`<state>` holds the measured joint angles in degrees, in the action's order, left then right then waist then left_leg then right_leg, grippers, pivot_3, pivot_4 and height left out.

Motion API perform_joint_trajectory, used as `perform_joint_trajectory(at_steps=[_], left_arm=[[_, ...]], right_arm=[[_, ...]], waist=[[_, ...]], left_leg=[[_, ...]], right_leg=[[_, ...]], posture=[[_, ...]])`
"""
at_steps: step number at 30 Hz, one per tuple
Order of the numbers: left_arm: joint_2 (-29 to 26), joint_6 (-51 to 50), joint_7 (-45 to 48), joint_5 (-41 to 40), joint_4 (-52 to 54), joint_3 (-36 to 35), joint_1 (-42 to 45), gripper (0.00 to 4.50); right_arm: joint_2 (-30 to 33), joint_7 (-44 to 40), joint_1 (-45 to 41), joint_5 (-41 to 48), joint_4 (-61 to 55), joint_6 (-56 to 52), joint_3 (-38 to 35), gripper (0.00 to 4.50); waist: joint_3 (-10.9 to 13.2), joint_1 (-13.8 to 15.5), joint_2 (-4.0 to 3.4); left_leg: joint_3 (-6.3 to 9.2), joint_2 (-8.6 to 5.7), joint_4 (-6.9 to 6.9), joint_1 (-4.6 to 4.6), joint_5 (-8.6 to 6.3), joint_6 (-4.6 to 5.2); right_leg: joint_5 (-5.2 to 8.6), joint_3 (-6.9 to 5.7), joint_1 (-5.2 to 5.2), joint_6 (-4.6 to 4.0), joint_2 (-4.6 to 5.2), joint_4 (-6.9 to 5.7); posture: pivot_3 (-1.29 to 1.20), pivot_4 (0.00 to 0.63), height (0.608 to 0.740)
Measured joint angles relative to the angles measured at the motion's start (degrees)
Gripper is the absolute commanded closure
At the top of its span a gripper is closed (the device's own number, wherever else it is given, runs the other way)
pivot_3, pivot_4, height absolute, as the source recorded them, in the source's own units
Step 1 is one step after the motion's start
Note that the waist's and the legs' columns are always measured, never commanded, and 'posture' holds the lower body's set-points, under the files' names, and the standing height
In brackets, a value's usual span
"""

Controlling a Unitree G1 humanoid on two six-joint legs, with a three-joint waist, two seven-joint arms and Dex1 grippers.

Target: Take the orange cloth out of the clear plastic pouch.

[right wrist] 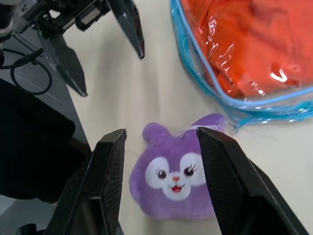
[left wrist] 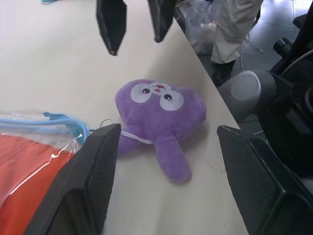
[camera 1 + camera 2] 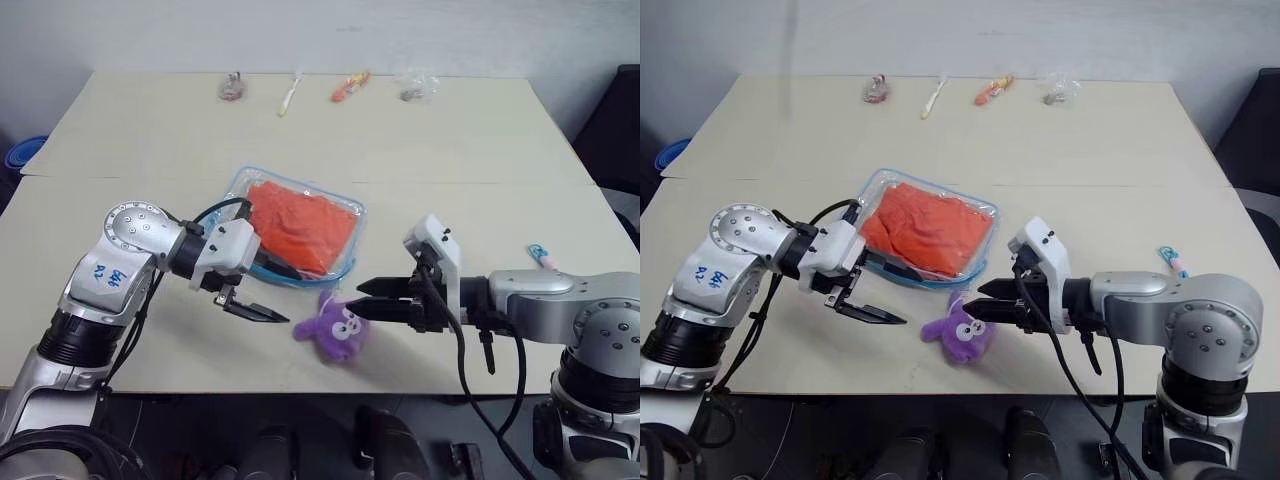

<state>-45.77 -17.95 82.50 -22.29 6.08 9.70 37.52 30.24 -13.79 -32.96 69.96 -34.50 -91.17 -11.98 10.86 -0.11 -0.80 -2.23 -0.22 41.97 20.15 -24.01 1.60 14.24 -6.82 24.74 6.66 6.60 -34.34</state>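
A purple plush toy [image 3: 335,327] lies face up near the front edge of the pale bench [image 3: 480,150]. Along the far edge sit four small items: a brownish lump [image 3: 232,87], a pale stick [image 3: 290,93], a slim orange item [image 3: 351,86] and what may be a clear wrapper bag [image 3: 414,87]. A small blue-and-pink object [image 3: 541,256] lies at the right.

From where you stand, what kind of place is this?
Probably a lab or test room: a plain pale table with small props lined along its far edge, a purple plush toy beside a clear plastic pouch, and a person standing nearby.

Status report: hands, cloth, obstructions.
Both hands open, empty: left hand, right hand. Orange cloth inside clear pouch, on table. Purple plush toy between hands, beside pouch.
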Motion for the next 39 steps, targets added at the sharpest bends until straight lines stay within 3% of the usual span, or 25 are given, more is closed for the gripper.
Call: perform_joint_trajectory(at_steps=[3,6,9,12,23,33,39], left_arm=[[0.0,-0.5,-0.2,0.0,0.0,0.0,0.1,1.16],[0.0,-0.8,-0.4,0.0,0.1,0.0,0.1,1.16],[0.0,-0.7,-0.3,0.0,0.4,0.0,0.1,1.16],[0.1,-0.8,-0.3,-0.1,0.5,0.1,0.1,1.16],[0.0,-3.3,-0.9,-1.0,2.5,0.0,0.1,1.16],[-0.6,-4.1,-1.7,-1.1,2.8,-0.8,0.0,1.16],[-0.3,-4.1,-1.7,-1.1,3.1,-0.7,0.0,1.16]], right_arm=[[8.6,-0.8,-1.3,-12.1,-3.5,9.2,10.5,2.12],[19.3,-7.9,-3.0,-33.6,-2.1,30.6,25.8,2.12],[20.5,-14.5,-3.9,-49.4,4.8,49.6,36.5,2.12],[20.1,-19.1,-4.0,-59.5,11.9,63.4,41.3,2.12],[11.8,-25.5,-4.5,-78.2,26.6,89.6,43.3,2.12],[12.4,-30.2,1.0,-80.7,25.9,92.3,38.0,2.12],[7.8,-30.9,0.9,-82.4,26.0,92.2,38.0,2.12]], waist=[[0.0,0.1,-0.01],[0.0,-0.1,0.02],[0.0,-0.2,0.02],[0.0,-0.2,0.03],[0.0,-0.1,0.02],[0.0,-0.1,0.02],[0.0,-0.2,0.02]], left_leg=[[-0.01,-0.04,0.0,0.03,0.0,0.0],[-0.14,-0.06,-0.06,0.02,-0.01,0.02],[-0.45,-0.02,-0.11,0.03,-0.01,0.02],[-0.54,-0.01,-0.1,0.09,-0.01,0.02],[-0.28,0.04,-0.04,0.14,-0.01,0.03],[-0.01,0.06,-0.03,0.13,-0.01,0.02],[-0.02,0.05,-0.01,0.11,-0.01,0.02]], right_leg=[[0.0,0.08,0.11,0.0,0.0,-0.02],[0.0,0.15,0.14,0.01,-0.03,0.05],[0.0,0.14,0.21,0.0,-0.05,0.03],[0.0,0.16,0.29,0.0,-0.04,0.01],[0.0,0.12,0.29,0.0,-0.01,-0.01],[0.0,0.13,0.29,0.0,-0.02,-0.02],[0.0,0.17,0.31,0.0,-0.03,-0.1]], posture=[[0.0,0.15,0.74],[0.0,0.15,0.74],[0.0,0.15,0.74],[0.0,0.15,0.74],[0.0,0.15,0.74],[0.0,0.15,0.74],[0.0,0.15,0.74]])
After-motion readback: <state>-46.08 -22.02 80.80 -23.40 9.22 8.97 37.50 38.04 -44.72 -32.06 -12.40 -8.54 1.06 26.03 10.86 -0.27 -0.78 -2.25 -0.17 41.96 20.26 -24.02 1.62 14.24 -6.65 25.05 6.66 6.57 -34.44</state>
